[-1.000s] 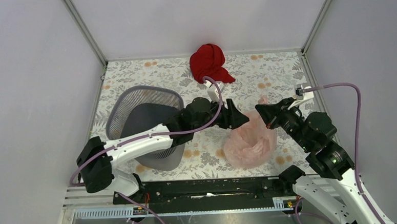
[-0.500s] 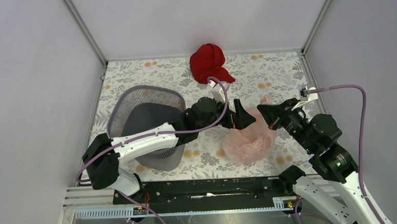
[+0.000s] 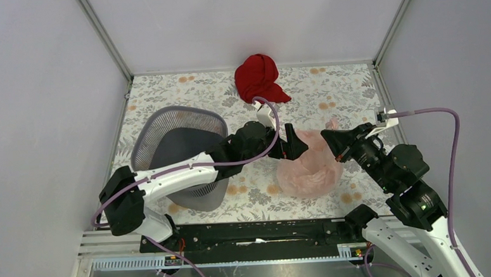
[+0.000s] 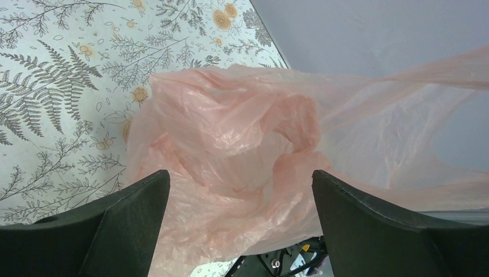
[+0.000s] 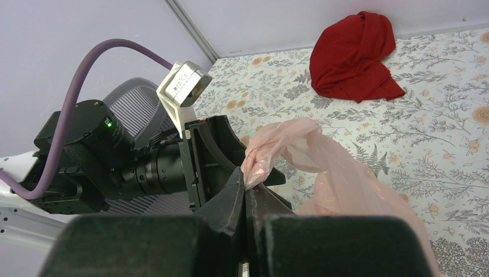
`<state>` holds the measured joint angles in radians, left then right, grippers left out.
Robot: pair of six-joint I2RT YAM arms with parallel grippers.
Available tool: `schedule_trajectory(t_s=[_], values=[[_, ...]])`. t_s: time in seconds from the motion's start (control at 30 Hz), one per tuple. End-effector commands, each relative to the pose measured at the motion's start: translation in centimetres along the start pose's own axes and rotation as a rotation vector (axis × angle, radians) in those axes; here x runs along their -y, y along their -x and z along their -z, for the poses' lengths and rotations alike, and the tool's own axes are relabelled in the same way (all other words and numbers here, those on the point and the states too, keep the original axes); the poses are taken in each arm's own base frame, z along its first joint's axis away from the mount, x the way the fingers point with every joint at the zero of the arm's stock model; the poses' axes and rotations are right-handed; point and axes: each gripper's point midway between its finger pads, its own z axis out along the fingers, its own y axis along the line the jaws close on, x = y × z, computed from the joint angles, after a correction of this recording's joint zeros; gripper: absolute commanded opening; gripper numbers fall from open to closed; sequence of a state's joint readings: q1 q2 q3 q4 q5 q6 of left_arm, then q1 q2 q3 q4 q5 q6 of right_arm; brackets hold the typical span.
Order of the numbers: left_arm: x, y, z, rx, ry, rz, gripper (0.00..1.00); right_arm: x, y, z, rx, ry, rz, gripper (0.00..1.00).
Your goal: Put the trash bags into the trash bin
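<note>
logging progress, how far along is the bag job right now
Done: the right hand is shut on a fold at the top of the bag. In hand: the left hand is open and facing the bag, not gripping it. Left: the bag lies outside the bin, to its right, so it has yet to be lifted over and dropped in.

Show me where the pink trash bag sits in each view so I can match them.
Top external: pink trash bag right of centre.
Left wrist: fills the middle, inside the open left gripper.
Right wrist: centre to lower right, edge pinched in the right gripper.
Shared landmark: the floral table cover under it, in all three.
</note>
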<state>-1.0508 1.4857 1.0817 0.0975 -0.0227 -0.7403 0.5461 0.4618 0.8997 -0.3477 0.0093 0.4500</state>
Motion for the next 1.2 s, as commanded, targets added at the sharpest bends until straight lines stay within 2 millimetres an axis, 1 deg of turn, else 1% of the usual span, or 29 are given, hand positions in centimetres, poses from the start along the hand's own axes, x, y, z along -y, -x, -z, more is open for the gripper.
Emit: schedule_trajectory(t_s=[0.0, 0.1, 0.23, 0.37, 0.47, 0.53, 0.67, 0.73, 0.8, 0.9, 1.07, 1.17], values=[[-0.8, -0.2, -0.5, 0.01, 0.023, -0.006, 0.98, -1.5, 2.6, 0.3, 0.073, 0.046, -0.001, 0.0], [-0.3, -0.2, -1.6, -0.001, 0.015, 0.01, 0.98, -1.8, 3.1, 0.4, 0.081, 0.051, -0.003, 0.0], [0.1, -0.5, -3.3, -0.017, -0.006, 0.024, 0.92, -2.4, 3.3, 0.7, 0.088, 0.082, -0.012, 0.0], [0.4, -0.6, -4.5, -0.021, -0.001, 0.016, 0.91, -2.6, 3.5, 0.9, 0.092, 0.09, -0.012, 0.0], [0.3, -0.8, -4.9, -0.014, 0.022, -0.006, 0.83, -2.5, 3.5, 1.1, 0.096, 0.084, -0.011, 0.0], [0.2, -0.5, -4.3, 0.013, 0.041, -0.016, 0.81, -2.6, 3.6, 1.1, 0.105, 0.091, -0.016, 0.0], [-0.3, 0.7, -3.0, 0.048, 0.09, -0.067, 0.82, -2.8, 3.6, 0.8, 0.097, 0.098, -0.011, 0.0], [-0.7, 1.3, -2.1, 0.066, 0.116, -0.097, 0.87, -3.0, 3.6, 0.6, 0.098, 0.113, -0.012, 0.0], [-0.4, 1.9, -1.0, 0.072, 0.118, -0.125, 0.93, -3.1, 3.6, 0.3, 0.101, 0.119, -0.02, 0.0], [0.4, 3.1, 0.6, 0.068, 0.109, -0.19, 0.99, -3.4, 3.8, 0.1, 0.096, 0.124, -0.014, 0.0], [2.6, 5.6, 3.5, 0.07, 0.084, -0.243, 0.99, -3.4, 4.0, 0.1, 0.108, 0.127, -0.019, 0.0], [5.0, 7.0, 5.2, 0.079, 0.01, -0.267, 0.96, -3.8, 4.3, 0.3, 0.108, 0.139, -0.027, 0.0]])
